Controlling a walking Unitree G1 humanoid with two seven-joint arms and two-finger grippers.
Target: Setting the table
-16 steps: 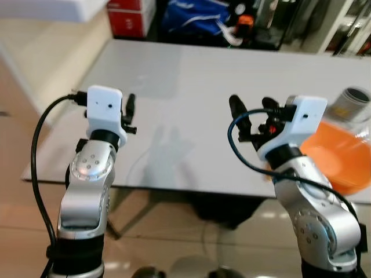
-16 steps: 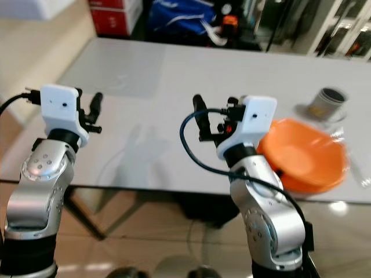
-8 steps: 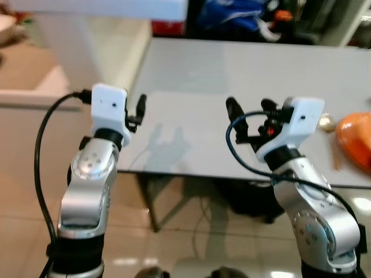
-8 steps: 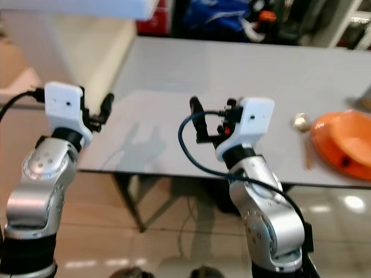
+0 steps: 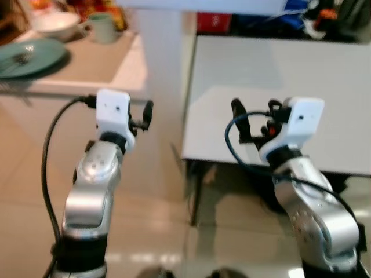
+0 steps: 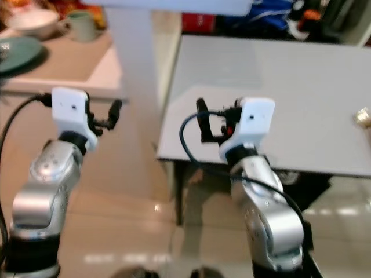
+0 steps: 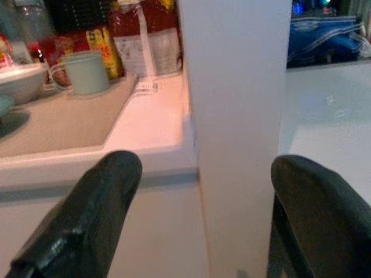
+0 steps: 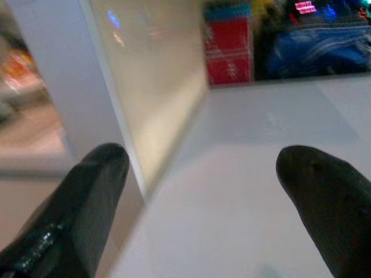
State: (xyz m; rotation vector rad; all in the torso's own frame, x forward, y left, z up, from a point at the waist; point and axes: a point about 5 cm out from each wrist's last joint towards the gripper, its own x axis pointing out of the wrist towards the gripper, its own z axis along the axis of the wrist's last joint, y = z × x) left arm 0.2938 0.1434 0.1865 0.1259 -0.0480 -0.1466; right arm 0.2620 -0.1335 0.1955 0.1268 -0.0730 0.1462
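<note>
Plate [image 5: 26, 55], cut off, beside blurred mug [image 5: 104, 27].

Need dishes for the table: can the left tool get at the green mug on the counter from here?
Probably not yet. The left tool hangs open over the floor, short of the counter, and the green mug stands far back on it beside the white bowl. Nothing blocks the way; the robot likely has to step closer.

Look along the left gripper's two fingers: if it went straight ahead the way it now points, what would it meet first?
Most likely the white pillar. It stands squarely between the open fingers of the left gripper, with the counter off to one side. How far off it is cannot be judged.
</note>
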